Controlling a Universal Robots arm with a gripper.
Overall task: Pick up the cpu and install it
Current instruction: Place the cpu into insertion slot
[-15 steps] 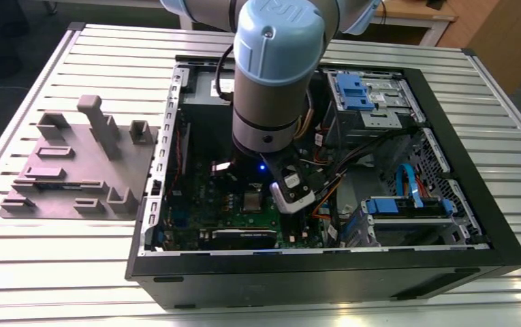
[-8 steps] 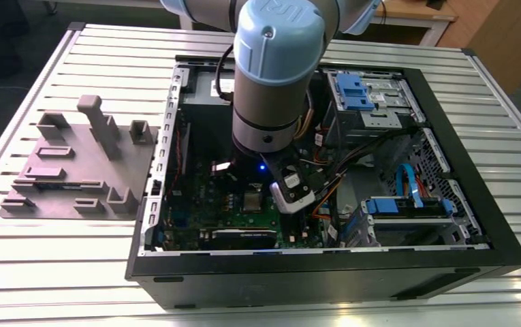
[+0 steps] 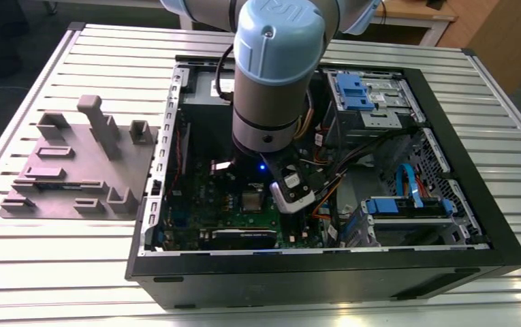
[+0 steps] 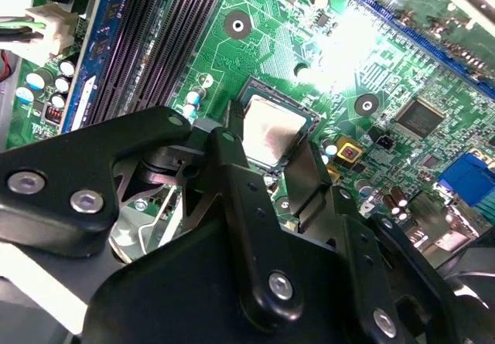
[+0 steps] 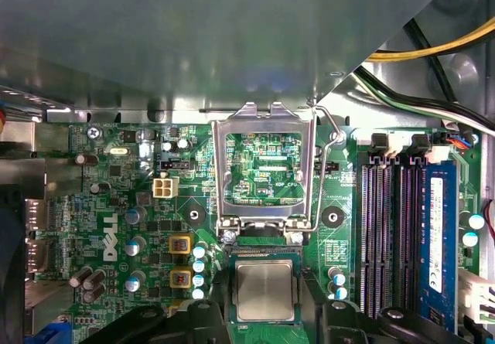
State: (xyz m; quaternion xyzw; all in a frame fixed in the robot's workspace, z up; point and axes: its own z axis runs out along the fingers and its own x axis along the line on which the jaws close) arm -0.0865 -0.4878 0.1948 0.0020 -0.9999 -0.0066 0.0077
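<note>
The cpu (image 4: 274, 127), a small silvery square chip, lies flat in its socket on the green board (image 5: 116, 205); it also shows in the first wrist view (image 5: 264, 290) and in the exterior view (image 3: 254, 201). My gripper (image 4: 269, 135) reaches down into the open computer case (image 3: 333, 262). Its black fingers (image 4: 236, 139) lie at two opposite sides of the cpu, not shut on it. The socket's metal frame (image 5: 219, 166) stands flipped open beside the chip, and its wire lever (image 5: 326, 158) is raised.
Dark memory slots (image 5: 387, 228) run alongside the socket. Yellow and black cables (image 5: 433, 50) and blue drive brackets (image 3: 355, 88) crowd the case's far side. A grey block (image 3: 78, 163) with upright pegs rests on the slatted table at the exterior view's left.
</note>
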